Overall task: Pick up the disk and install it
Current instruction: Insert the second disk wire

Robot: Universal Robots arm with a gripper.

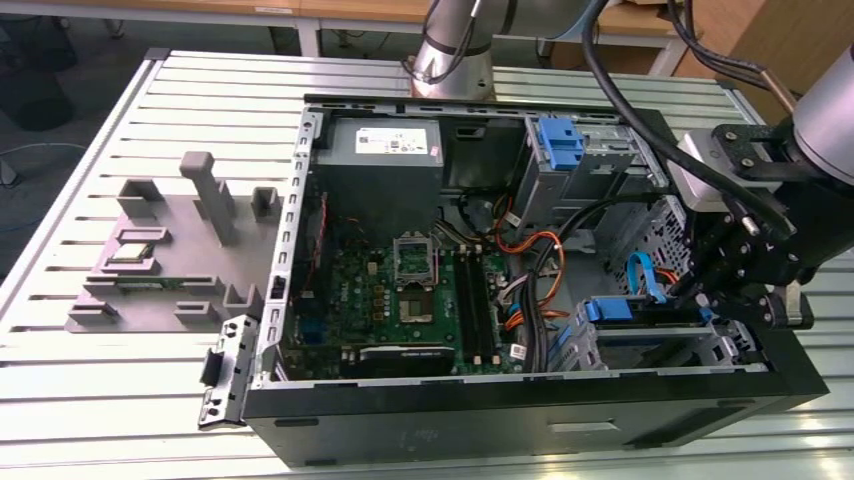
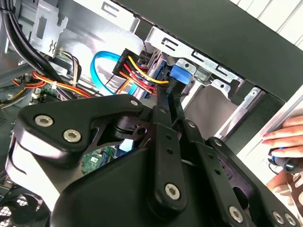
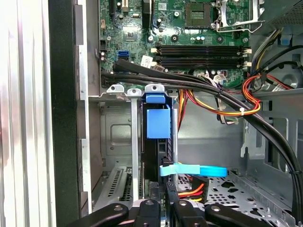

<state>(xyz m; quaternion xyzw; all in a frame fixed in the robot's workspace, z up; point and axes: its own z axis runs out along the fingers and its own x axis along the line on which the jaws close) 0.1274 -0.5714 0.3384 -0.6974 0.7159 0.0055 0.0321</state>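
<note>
One drive is in play: the disk (image 3: 157,142) stands on edge in the drive bay (image 3: 118,137) at the front corner of the open computer case (image 1: 534,420) on the table (image 1: 107,410). Its blue carrier tab (image 3: 157,122) faces outward. The tool (image 3: 163,201) sits at the cabled end of the disk, fingers drawn narrow; I cannot tell whether they grip it. Judgement: push squarely along the bay rails, keeping clear of the blue data cable (image 3: 199,170) and power leads (image 3: 191,191).
</note>
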